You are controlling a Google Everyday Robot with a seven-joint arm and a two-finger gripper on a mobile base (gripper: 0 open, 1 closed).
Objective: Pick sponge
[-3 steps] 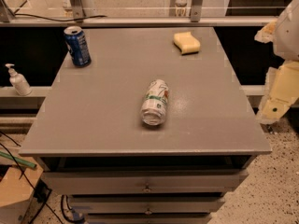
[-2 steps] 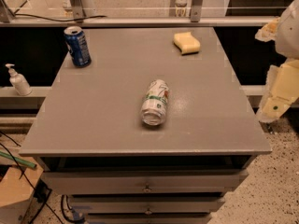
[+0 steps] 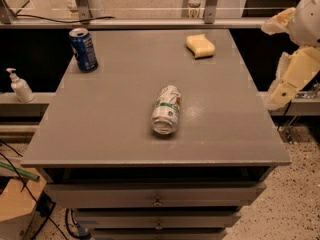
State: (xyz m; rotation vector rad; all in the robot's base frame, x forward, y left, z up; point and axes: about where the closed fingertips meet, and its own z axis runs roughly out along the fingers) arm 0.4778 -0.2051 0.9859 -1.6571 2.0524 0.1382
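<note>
The pale-yellow sponge point(image 3: 200, 45) lies flat on the grey table top point(image 3: 115, 109), near its far right corner. My gripper point(image 3: 273, 64) hangs off the table's right edge, to the right of the sponge and a little nearer the camera, not touching it. Its two cream-yellow fingers point(image 3: 292, 79) stand wide apart with nothing between them.
A white and green can point(image 3: 166, 109) lies on its side at the table's middle. A blue can point(image 3: 83, 49) stands upright at the far left corner. A soap dispenser point(image 3: 20, 85) stands on a ledge left of the table. Drawers point(image 3: 157, 196) sit under the top.
</note>
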